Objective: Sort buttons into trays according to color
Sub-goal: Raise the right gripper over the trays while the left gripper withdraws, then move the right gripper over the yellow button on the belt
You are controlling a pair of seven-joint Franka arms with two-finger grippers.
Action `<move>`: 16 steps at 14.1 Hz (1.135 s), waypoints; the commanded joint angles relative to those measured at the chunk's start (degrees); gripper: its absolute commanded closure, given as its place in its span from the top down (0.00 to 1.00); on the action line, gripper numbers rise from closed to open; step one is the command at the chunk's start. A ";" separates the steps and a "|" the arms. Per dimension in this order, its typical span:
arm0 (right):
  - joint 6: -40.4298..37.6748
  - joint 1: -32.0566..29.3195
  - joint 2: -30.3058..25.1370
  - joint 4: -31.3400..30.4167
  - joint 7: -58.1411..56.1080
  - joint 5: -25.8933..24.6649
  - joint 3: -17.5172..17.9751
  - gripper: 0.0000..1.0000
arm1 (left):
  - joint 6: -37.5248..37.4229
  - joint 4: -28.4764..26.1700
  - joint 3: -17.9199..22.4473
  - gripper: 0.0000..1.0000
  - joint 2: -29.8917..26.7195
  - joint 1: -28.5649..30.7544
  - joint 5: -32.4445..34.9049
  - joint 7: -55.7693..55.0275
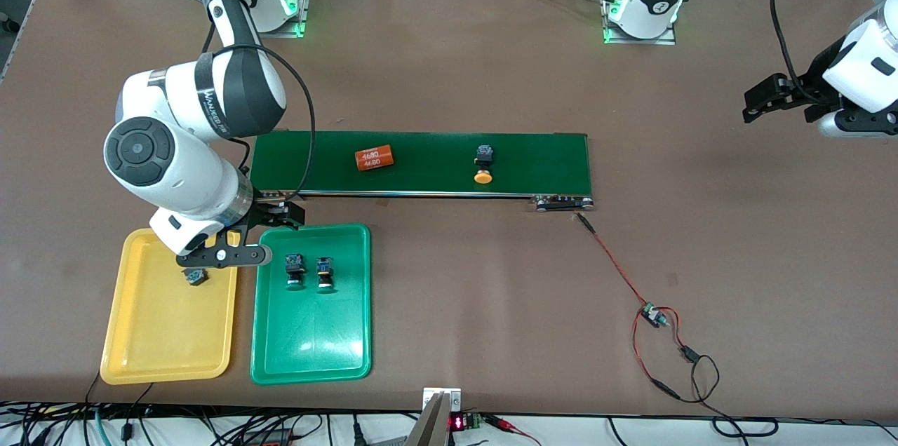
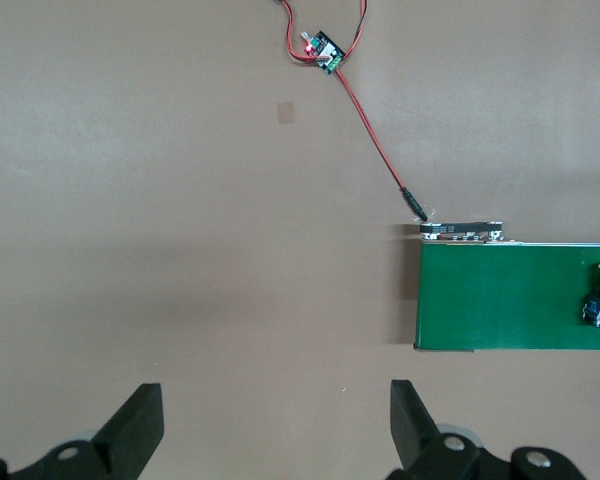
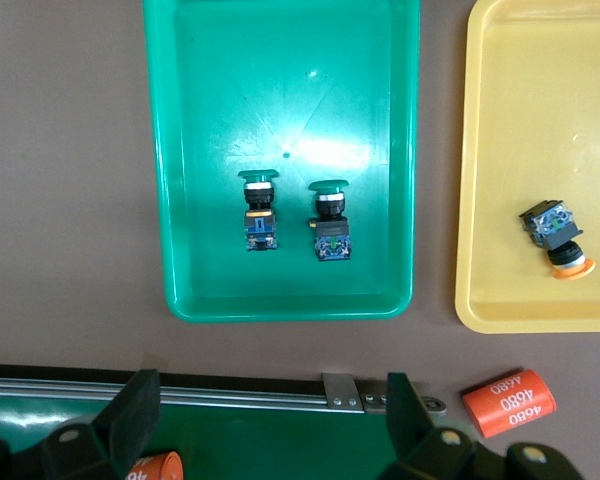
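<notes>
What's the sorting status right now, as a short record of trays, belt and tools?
green tray: two green buttons
yellow tray: one sorted yellow button
belt: one unsorted yellow button, one orange cylinder
right tool: open, empty, over the trays' belt-side edge
left tool: open, empty, waiting over bare table off the belt's end

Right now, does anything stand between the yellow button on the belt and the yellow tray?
Yes: the green tray, holding two green buttons, lies between the yellow button and the yellow tray. The orange cylinder on the belt sits just beside that path.
</notes>
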 commanded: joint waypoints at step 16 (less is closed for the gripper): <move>1.10 18.07 2.34 -4.86 19.13 0.34 0.30 1.00 | -1.36 2.03 0.18 1.00 0.51 -1.24 -0.39 0.71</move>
